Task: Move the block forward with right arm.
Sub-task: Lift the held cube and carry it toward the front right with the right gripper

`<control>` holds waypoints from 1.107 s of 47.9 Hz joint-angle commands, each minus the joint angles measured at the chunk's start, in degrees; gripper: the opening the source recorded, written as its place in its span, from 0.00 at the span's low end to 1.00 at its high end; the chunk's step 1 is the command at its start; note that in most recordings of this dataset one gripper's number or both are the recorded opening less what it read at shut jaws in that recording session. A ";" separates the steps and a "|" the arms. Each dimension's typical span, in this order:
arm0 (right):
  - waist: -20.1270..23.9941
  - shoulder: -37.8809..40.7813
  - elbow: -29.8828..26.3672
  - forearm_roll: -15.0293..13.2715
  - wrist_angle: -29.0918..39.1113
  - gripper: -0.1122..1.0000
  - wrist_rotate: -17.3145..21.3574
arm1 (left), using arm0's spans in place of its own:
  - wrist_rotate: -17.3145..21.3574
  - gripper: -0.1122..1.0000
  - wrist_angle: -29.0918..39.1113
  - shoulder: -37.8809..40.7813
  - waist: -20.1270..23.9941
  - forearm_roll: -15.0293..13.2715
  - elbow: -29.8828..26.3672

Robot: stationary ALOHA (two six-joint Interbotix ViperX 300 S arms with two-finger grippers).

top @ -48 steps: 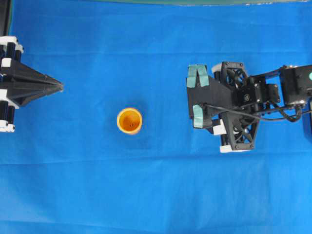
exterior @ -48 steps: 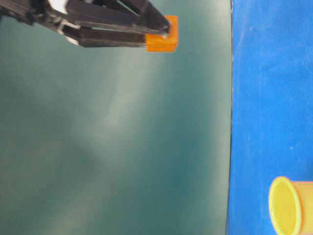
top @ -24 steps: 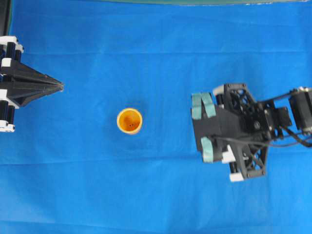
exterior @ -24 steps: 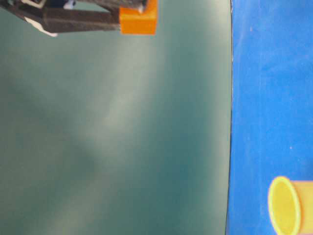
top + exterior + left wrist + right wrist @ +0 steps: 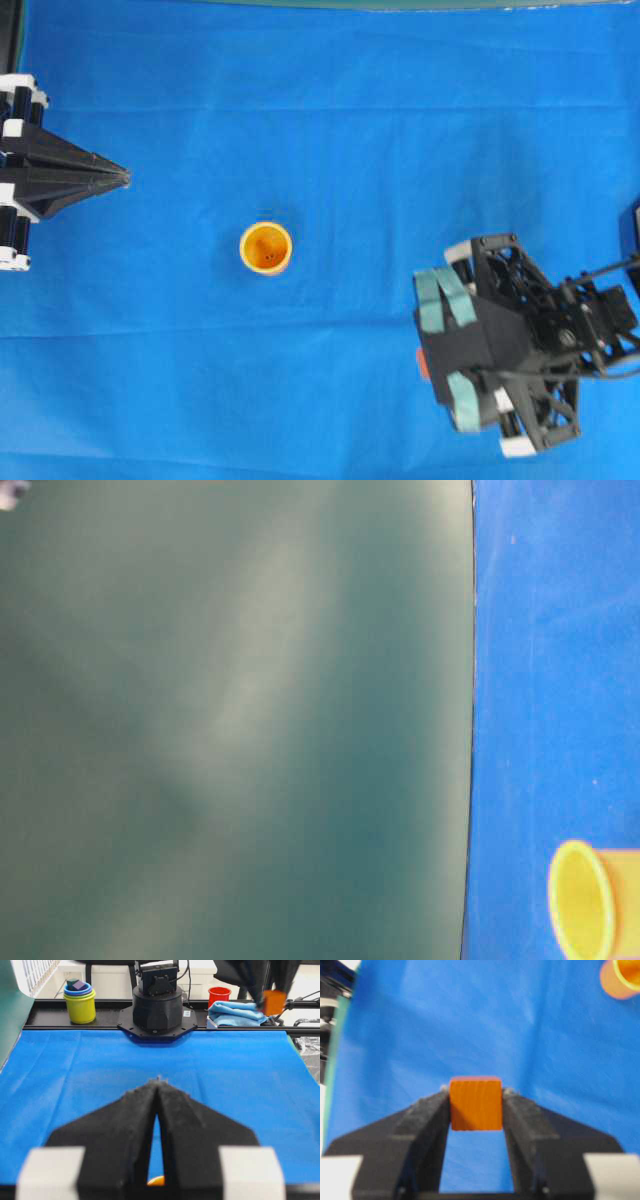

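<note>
At about four o'clock on the table (image 5: 300,100), seen from overhead, the right arm (image 5: 545,340) carries its tool (image 5: 475,1105) above the blue cloth. The right wrist view settles the grip: the block (image 5: 475,1103) sits squarely between the two fingertips, with a finger pad (image 5: 436,1110) pressed flat against each of two opposite faces, so the tool is clamped on the block. Cloth is visible beneath and beyond the cube, which suggests it is held clear of the surface and not resting on it; the left wrist view agrees, showing the orange cube (image 5: 273,1002) aloft at one o'clock. From overhead only a thin orange sliver shows at the edge of the tool, the rest being masked by the arm.

The cup (image 5: 266,247) stands upright near the table's centre, well apart from the block, at roughly ten o'clock from the right tool.

The left tool (image 5: 122,179) lies at nine o'clock, its fingers drawn to a narrow point with only a sliver of gap and nothing between them; it appears parked out of the working area.

Judgement: the block is in transit and not yet set down.
</note>
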 commanded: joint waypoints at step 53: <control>11.43 3.16 -9.93 0.26 -1.58 0.47 8.88 | 0.26 0.10 -0.26 0.53 0.00 0.18 -2.02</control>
